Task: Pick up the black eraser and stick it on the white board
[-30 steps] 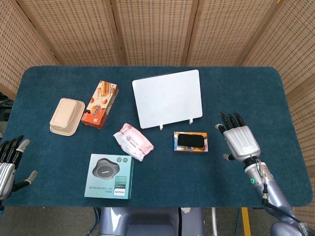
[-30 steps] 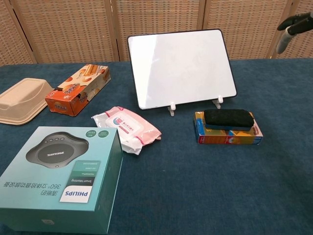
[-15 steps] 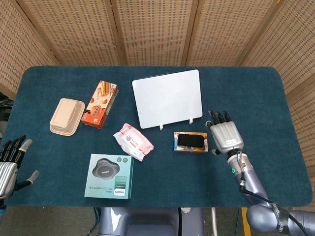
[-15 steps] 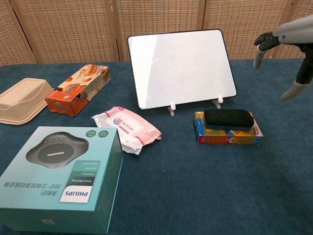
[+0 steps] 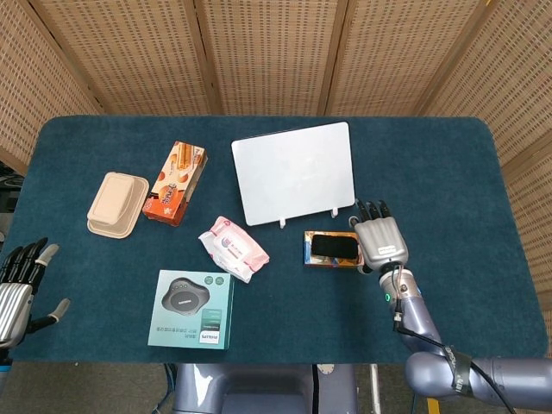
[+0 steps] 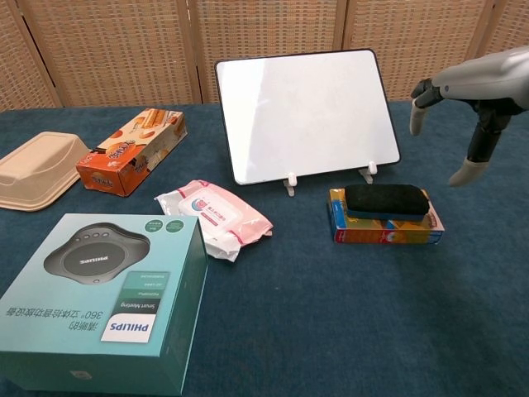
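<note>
My left hand idles open, fingers spread, at the table's near left corner, well apart from the job. The one black eraser lies long axis left-right atop one colourful box; my right hand hovers open just right of it and higher. Just behind stands the one white board.

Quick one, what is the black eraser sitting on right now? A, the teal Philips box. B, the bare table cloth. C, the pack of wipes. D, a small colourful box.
D: the black eraser lies on top of a small colourful box in front of the white board.
</note>
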`<state>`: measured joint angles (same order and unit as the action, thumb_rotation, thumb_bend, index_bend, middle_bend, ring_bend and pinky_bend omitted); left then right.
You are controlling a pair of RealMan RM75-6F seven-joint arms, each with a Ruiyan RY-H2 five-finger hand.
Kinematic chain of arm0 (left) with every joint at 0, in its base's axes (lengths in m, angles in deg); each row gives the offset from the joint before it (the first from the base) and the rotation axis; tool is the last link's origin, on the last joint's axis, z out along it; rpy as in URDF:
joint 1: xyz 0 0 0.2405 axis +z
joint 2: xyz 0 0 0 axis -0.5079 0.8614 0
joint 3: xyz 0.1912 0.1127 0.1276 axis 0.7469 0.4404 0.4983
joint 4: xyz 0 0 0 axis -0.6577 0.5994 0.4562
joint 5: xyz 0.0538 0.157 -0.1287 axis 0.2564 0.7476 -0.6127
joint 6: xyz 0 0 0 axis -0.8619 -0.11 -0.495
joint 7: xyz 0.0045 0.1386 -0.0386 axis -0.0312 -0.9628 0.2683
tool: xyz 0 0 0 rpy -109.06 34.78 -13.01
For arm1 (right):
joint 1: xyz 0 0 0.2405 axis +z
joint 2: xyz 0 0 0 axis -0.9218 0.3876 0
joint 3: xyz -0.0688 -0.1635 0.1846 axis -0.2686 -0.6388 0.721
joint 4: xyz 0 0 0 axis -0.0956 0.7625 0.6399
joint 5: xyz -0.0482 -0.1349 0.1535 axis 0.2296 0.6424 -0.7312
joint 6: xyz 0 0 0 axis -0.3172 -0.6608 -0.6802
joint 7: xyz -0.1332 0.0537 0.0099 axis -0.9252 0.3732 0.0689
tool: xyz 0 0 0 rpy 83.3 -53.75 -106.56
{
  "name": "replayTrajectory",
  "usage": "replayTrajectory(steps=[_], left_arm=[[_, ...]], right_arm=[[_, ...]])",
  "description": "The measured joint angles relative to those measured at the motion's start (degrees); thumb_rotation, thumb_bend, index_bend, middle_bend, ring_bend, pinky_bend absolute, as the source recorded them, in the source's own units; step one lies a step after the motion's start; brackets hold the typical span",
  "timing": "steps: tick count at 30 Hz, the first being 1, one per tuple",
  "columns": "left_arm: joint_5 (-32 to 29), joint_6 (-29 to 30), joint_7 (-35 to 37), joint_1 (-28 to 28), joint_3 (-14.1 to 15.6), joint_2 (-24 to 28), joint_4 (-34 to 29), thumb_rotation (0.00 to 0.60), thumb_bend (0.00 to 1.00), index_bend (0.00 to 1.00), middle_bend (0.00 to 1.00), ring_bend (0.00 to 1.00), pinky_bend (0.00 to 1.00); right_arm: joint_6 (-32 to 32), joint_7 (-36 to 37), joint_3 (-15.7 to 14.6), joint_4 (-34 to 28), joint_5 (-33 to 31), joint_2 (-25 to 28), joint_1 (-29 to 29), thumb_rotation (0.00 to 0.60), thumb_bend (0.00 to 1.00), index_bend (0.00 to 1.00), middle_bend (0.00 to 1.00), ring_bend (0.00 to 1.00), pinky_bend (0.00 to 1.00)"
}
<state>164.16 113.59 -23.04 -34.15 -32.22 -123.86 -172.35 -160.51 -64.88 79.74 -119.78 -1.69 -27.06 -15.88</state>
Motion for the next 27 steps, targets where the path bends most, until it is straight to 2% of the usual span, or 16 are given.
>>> replayTrajectory(steps=[8, 13, 21, 27], left_arm=[[-0.7, -0.6, 0.6, -0.2, -0.1, 0.0, 0.2, 0.6, 0.29, 0.0, 0.0, 0.0, 0.0], [-1.3, -1.4, 0.9, -0.6, -0.3, -0.1, 0.6, 0.6, 0.29, 0.0, 0.0, 0.0, 0.0], [-1.8, -2.1, 1.2, -0.9, -0.3, -0.2, 0.9, 0.6, 0.29, 0.0, 0.0, 0.0, 0.0], [-1.8, -2.6, 1.6, -1.1, -0.1, -0.2, 1.0, 0.6, 0.29, 0.0, 0.0, 0.0, 0.0]], right_arm=[[-4.9, -1.3, 1.9, 1.2, -7.2, -4.9, 3.0, 0.6, 0.13, 0.29, 0.0, 0.0, 0.0], [-5.5, -1.7, 2.7, 3.4, -10.1, -7.3, 4.5, 0.6, 0.13, 0.29, 0.0, 0.0, 0.0], [-6.4, -0.4, 3.6, 6.4, -10.3, -11.3, 5.8, 0.6, 0.15, 0.29, 0.0, 0.0, 0.0], [-8.6, 1.5, 5.4, 8.5, -12.1, -15.0, 6.4, 0.6, 0.16, 0.29, 0.0, 0.0, 0.0]])
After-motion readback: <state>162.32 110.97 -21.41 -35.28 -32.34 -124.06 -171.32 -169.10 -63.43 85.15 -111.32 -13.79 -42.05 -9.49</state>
